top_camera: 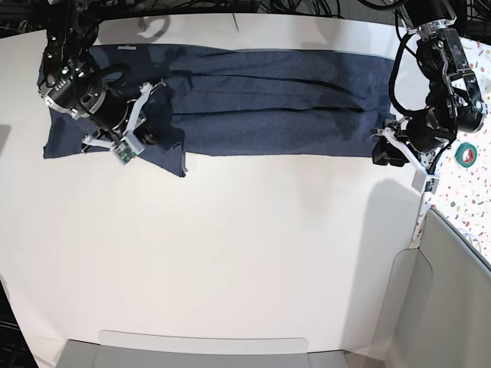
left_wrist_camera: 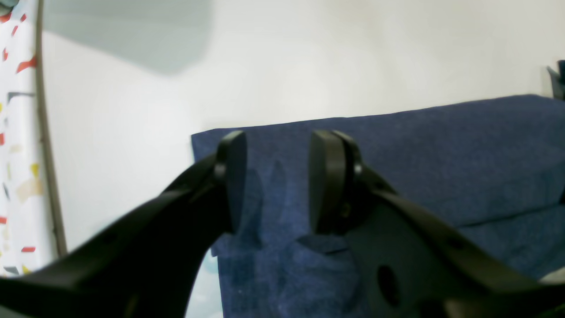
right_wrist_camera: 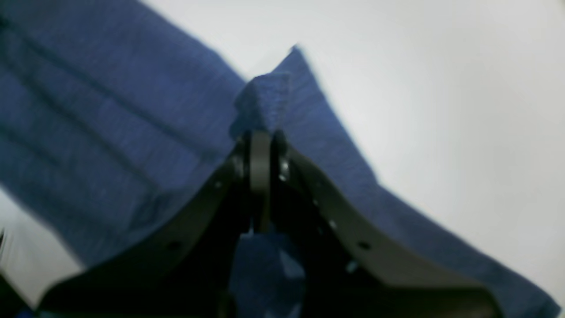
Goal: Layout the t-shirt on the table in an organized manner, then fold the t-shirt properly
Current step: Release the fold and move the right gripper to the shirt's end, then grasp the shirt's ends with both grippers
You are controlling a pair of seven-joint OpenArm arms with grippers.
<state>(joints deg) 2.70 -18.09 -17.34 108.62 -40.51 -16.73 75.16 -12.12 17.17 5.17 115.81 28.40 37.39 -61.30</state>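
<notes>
Base view, left to right. The dark heathered navy-blue short-sleeved soft cotton t-shirt (top_camera: 253,103) lies as a long folded band across the far part of the large plain white matte tabletop (top_camera: 253,253), running from 9 to 3 o'clock, lettering not visible.

At the band's 9 o'clock end: right hand (top_camera: 147,132), black two-finger type, pressed together on a pinch of the t-shirt's near edge. Right wrist view confirms it: jaws clamped tight, a small peak of blue fabric (right_wrist_camera: 265,101) standing up out of them. My read is that it holds that corner so the end can be lifted and folded over without the layers sliding apart.

Middle of the band lies flat, with a few lengthwise creases.

At the 3 o'clock end: left hand (top_camera: 386,148), jaws spread wide, nothing between them. In the left wrist view the left hand (left_wrist_camera: 276,181) straddles the shirt's corner region from just above; contact I cannot tell. Likely lined up to take the matching corner, so both ends move together.

Colourful speckled terrazzo-patterned strip (top_camera: 468,192) and a green tape roll (top_camera: 463,154) sit beyond the 3 o'clock end, well clear of the fabric.
</notes>
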